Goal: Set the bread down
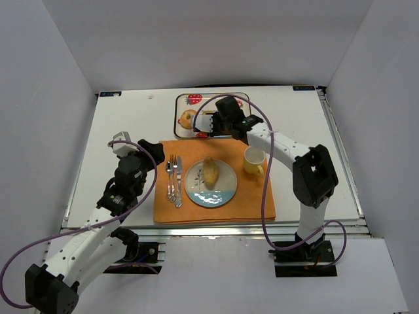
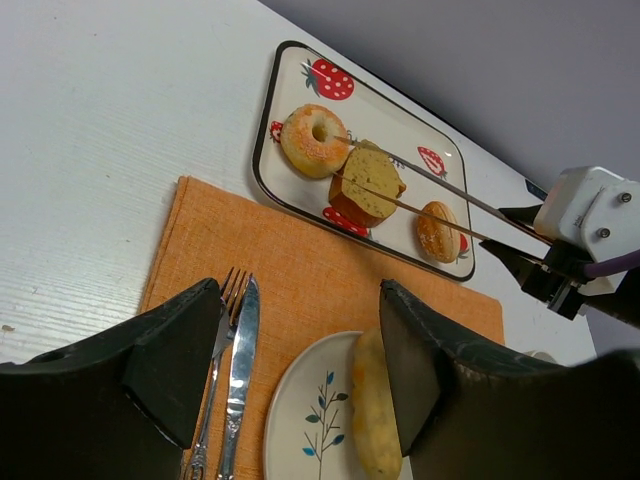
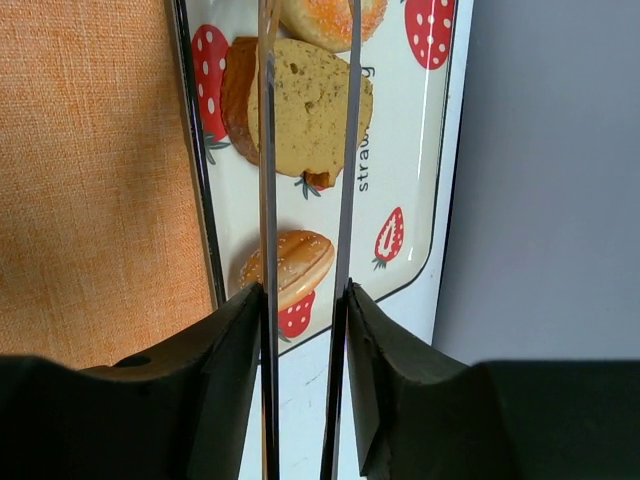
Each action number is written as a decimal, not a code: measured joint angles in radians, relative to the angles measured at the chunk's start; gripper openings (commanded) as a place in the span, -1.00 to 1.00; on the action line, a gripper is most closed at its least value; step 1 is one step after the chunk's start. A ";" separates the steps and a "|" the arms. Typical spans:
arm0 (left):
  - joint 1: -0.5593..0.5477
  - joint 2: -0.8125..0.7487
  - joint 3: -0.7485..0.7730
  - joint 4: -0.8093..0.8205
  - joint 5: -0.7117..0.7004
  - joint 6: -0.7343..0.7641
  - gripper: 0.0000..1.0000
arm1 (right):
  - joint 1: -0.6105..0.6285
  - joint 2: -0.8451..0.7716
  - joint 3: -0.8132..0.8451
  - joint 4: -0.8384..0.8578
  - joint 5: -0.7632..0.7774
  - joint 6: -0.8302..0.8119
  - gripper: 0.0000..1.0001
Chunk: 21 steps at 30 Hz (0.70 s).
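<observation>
A strawberry-print tray at the back holds a sugared donut, a brown bread slice and a small seeded bun. My right gripper is shut on metal tongs. The tong arms reach over the tray and straddle the bread slice; I cannot tell if they pinch it. A long yellow roll lies on the plate. My left gripper is open and empty by the placemat's left edge.
An orange placemat carries the plate, a fork and knife on its left and a yellow mug on its right. White walls enclose the table on three sides.
</observation>
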 measured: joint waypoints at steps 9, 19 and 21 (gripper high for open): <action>0.000 0.001 -0.005 -0.001 0.000 0.000 0.49 | 0.012 0.007 0.000 0.016 0.016 0.000 -0.09; 0.001 -0.003 -0.008 -0.001 0.000 -0.001 0.50 | 0.013 0.077 0.000 0.042 0.032 -0.004 -0.08; 0.001 -0.004 -0.008 -0.001 0.000 0.000 0.50 | 0.013 0.092 0.001 0.048 0.042 -0.008 -0.08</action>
